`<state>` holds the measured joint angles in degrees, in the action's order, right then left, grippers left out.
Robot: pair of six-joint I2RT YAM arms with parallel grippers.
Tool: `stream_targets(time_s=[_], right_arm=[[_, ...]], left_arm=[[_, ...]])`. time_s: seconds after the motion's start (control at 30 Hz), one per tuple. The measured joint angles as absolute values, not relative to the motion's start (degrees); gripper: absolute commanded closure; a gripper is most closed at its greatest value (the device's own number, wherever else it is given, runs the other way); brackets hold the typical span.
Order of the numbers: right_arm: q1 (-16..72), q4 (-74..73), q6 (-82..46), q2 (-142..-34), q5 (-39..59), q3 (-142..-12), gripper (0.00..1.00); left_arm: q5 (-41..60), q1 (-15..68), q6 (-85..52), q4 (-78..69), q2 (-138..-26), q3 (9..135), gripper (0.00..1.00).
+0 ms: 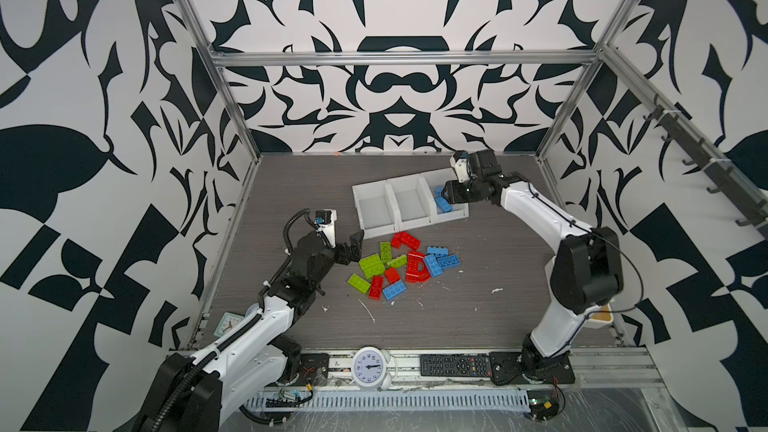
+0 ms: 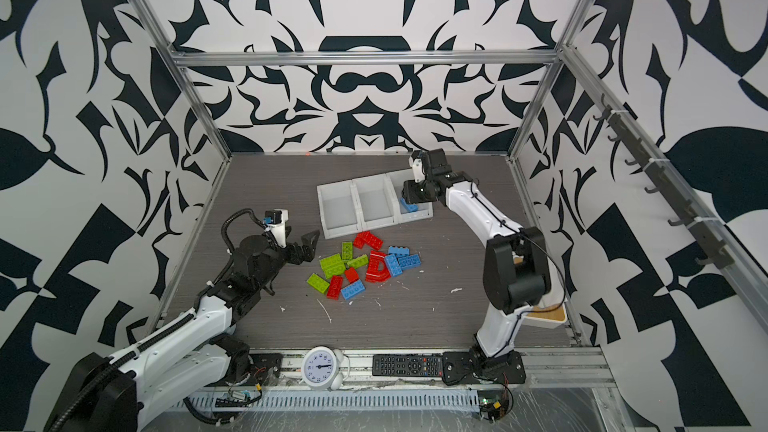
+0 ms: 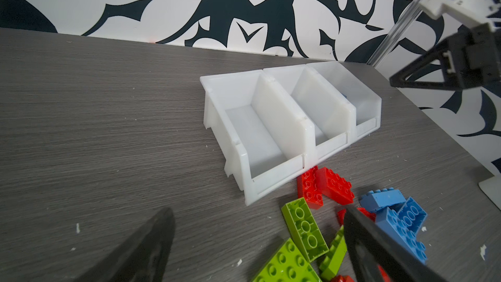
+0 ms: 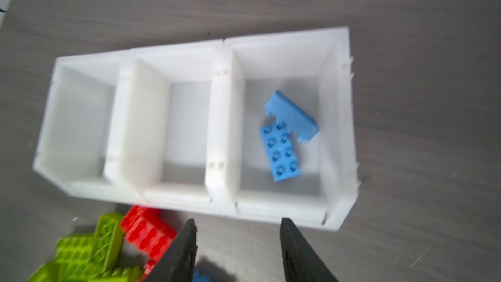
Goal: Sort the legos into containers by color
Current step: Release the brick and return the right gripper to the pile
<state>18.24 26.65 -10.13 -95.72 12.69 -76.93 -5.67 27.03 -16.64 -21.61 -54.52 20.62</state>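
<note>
Legos (image 1: 399, 268) lie heaped on the desk (image 1: 457, 317) just before the low fronts of the bin row (image 1: 376, 231). They are nearer the left gripper (image 1: 355, 248), whose jaws gape wide and empty beside the heap's lime bricks (image 1: 372, 264). Right gripper (image 4: 238, 222) hangs over the row's end bin (image 4: 287, 33), jaws parted, holding nothing. Its wrist view shows two blue bricks (image 4: 283, 150) whole inside that bin, while both top views half hide them.

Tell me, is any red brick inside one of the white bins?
No: the right wrist view shows only two blue bricks inside the white bins, both in one end bin, while the red bricks lie outside.
</note>
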Motion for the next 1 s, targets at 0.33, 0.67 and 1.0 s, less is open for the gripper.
stream_targets(time_s=[0.33, 0.67, 1.0], right_arm=[[33.6, 28.0, -14.7, -83.2, 8.1, -62.1, 0.49], [36.8, 28.9, -14.3, -86.0, 6.4, -59.8, 0.49], [36.8, 28.3, -12.4, -90.8, 6.6, -59.4, 0.49]], left_arm=[[-5.2, 27.0, -16.6, -21.8, -54.4, 20.6, 0.01], [-4.8, 27.0, -16.6, -21.9, -54.5, 20.6, 0.01], [-4.7, 27.0, -16.5, -22.0, -54.5, 20.6, 0.01]])
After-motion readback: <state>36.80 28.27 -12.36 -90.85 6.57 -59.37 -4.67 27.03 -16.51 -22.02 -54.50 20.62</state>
